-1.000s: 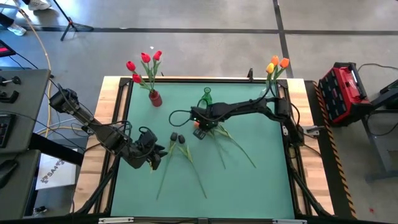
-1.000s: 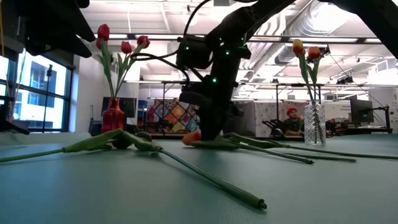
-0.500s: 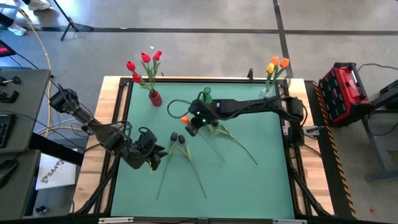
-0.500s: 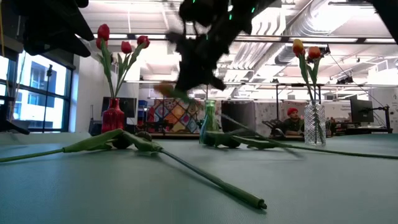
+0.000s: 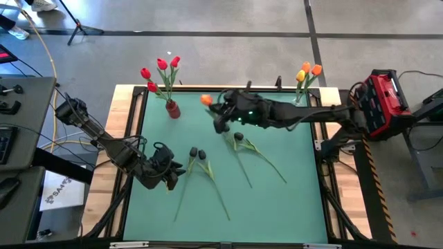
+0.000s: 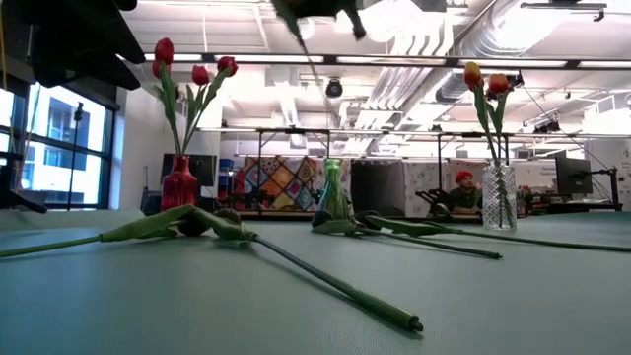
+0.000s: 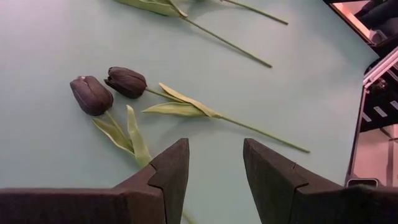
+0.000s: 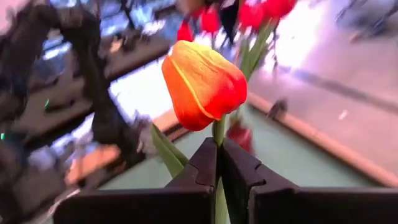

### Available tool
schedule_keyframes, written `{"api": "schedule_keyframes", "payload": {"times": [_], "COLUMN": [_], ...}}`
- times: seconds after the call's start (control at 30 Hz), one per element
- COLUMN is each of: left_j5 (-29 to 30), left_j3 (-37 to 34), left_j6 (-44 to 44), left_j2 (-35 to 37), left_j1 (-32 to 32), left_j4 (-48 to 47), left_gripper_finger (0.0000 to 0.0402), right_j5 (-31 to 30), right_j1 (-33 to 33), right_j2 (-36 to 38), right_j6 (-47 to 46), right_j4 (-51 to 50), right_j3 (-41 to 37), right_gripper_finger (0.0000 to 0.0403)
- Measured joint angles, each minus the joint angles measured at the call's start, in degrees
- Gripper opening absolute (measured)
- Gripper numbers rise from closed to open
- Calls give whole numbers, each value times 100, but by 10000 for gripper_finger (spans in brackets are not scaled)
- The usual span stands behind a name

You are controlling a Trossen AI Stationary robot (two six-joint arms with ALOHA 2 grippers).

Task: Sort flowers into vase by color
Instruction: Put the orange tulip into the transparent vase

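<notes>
The right gripper (image 5: 219,111) has lifted 1 orange flower (image 5: 205,100) off the table (image 5: 291,200).

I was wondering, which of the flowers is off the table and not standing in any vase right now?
The orange flower: the right gripper is shut on its stem, lifted. The black flowers lie on the table.

A green-topped table (image 5: 291,207) is carrying a red vase (image 5: 172,109), a green vase (image 6: 331,190), a clear vase (image 6: 499,197) and loose black flowers (image 5: 198,154) lying flat.
</notes>
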State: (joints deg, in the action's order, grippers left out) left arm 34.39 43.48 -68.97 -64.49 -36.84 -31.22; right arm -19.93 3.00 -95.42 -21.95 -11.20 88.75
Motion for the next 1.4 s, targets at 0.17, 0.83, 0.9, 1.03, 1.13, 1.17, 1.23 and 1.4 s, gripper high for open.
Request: {"api": "schedule_keyframes", "payload": {"times": [0.17,0.83,0.9,1.03,1.13,1.17,1.23,1.4], "left_j5": [99,530,563,570,562,545,511,487], "left_j3": [0,0,0,0,0,0,0,0], "left_j6": [-133,-599,-599,-597,-597,-597,-597,-599], "left_j2": [0,0,0,0,0,0,0,0], "left_j1": [-42,-308,-302,-279,-245,-225,-191,-66], "left_j4": [-89,-354,-353,-352,-352,-350,-348,-321], "left_gripper_finger": [140,140,140,140,140,140,140,140], "right_j5": [-821,-3023,-3254,-3715,-4155,-4323,-4643,-5096], "right_j1": [-3,464,464,436,383,358,315,311], "right_j2": [281,2614,3084,3971,4522,4684,4962,5421], "right_j6": [635,1406,1450,1660,1901,2034,2350,2934], "right_j4": [340,-20,447,1020,1056,1065,1071,1057], "right_j3": [0,-1252,-1810,-2701,-3066,-3135,-3238,-3314], "right_gripper_finger": [0,0,0,0,0,0,0,0]}}
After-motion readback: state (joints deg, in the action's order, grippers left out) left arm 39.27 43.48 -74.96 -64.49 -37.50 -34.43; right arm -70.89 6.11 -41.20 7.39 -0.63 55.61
